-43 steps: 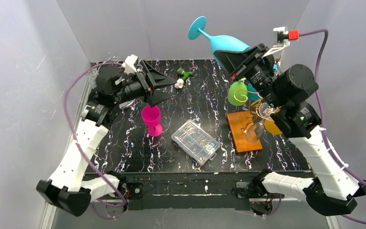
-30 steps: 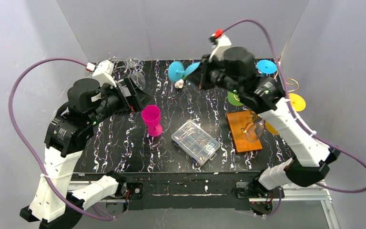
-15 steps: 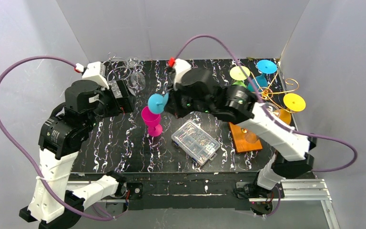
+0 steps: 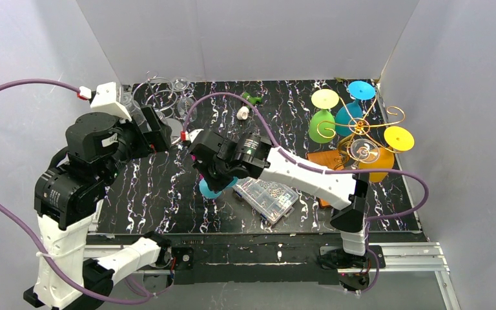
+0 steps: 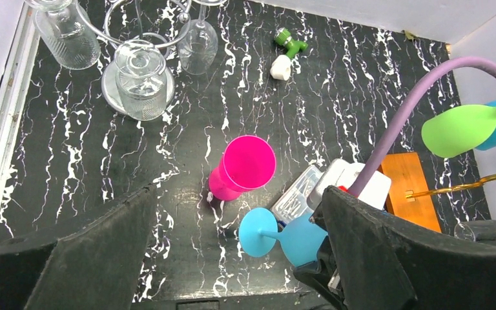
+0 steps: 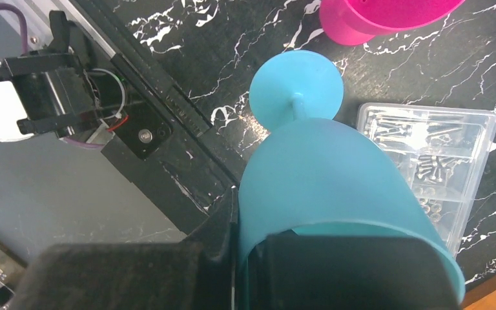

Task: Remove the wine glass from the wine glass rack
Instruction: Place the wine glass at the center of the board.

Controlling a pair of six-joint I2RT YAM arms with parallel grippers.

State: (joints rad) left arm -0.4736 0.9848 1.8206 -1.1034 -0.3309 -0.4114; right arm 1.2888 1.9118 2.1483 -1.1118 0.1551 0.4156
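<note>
Blue wine glass (image 6: 336, 187): off the wine glass rack (image 4: 356, 126), well to its left, tilted low over the counter (image 4: 148, 194). My right tool (image 4: 214, 173) is clamped tight on its bowl. My left tool (image 4: 157, 131), farther left of the rack, gapes wide and holds nothing. Pink goblet (image 5: 245, 169) stands left of the rack too.

Black tabletop (image 4: 155, 187) with white marble-ish veins on my feed. Sitting on it: a pink goblet (image 5: 245, 169) upright around the middle, a clear compartment box (image 4: 268, 197) of small hardware just to its right, and the wine glass rack (image 5: 405, 177) planted on its orange-brown wooden base further right. Far edge has a little green piece (image 5: 289, 44) right beside a white one (image 5: 280, 66). Far-left corner: a ribbed clear jar (image 5: 68, 35) and a silver wire stand (image 5: 111, 90) with clear glasses.
</note>
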